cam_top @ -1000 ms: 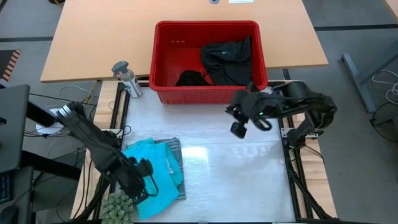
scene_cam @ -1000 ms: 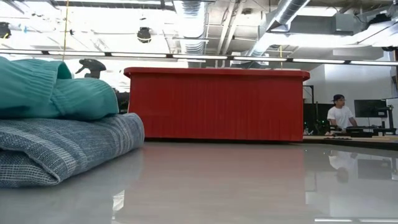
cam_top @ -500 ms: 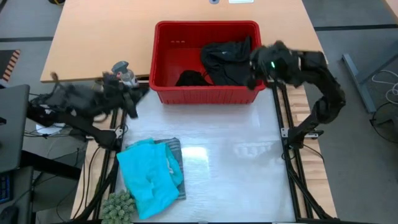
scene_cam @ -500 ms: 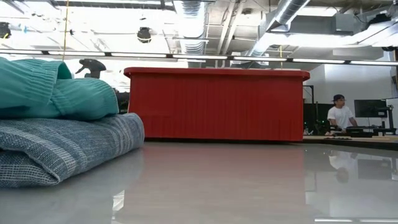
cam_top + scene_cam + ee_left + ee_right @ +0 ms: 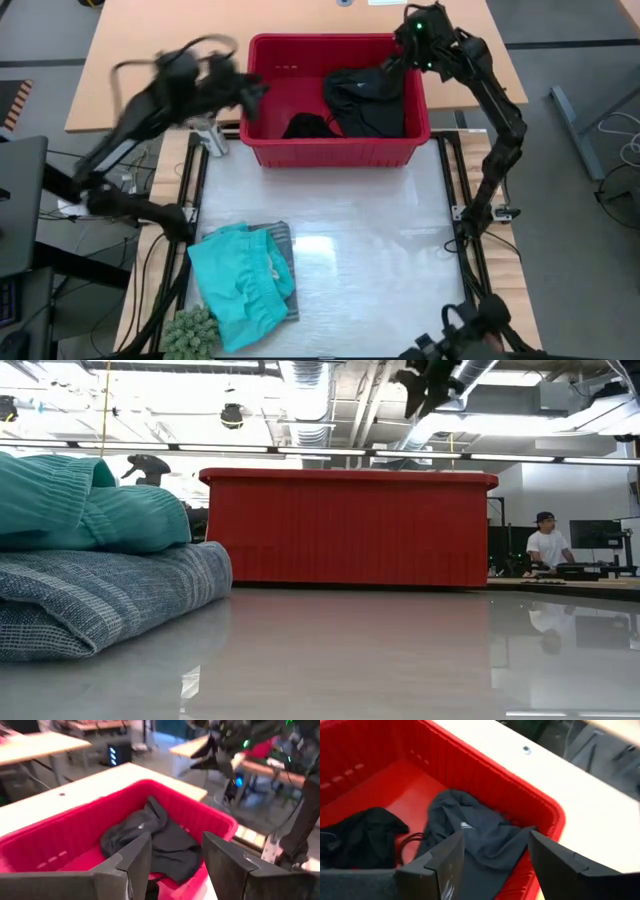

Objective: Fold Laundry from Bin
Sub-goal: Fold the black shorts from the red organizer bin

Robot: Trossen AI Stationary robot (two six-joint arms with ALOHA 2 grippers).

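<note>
The red bin (image 5: 335,150) stands at the table's far middle. Inside lie a large black garment (image 5: 365,100) against its right wall and a smaller black one (image 5: 308,126) on its floor. My left gripper (image 5: 252,97) hovers open above the bin's left rim, and its wrist view looks into the bin (image 5: 60,845) at the large black garment (image 5: 150,840). My right gripper (image 5: 398,58) hangs open above the bin's far right corner, over the same garment (image 5: 475,832). A folded turquoise garment (image 5: 240,285) lies on a blue-grey striped one (image 5: 282,245) at the near left.
A grey spray bottle (image 5: 208,135) stands left of the bin, under my left arm. A green spiky object (image 5: 190,330) sits at the near left edge. The white mat (image 5: 370,260) between bin and near edge is bare but for the folded stack. A person (image 5: 548,545) stands far off in the room.
My left gripper has risen from the folded stack at the near left and swung toward the far edge, up to the bin's left rim. My right gripper has gone from just in front of the bin up and toward the far edge, over its far right corner.
</note>
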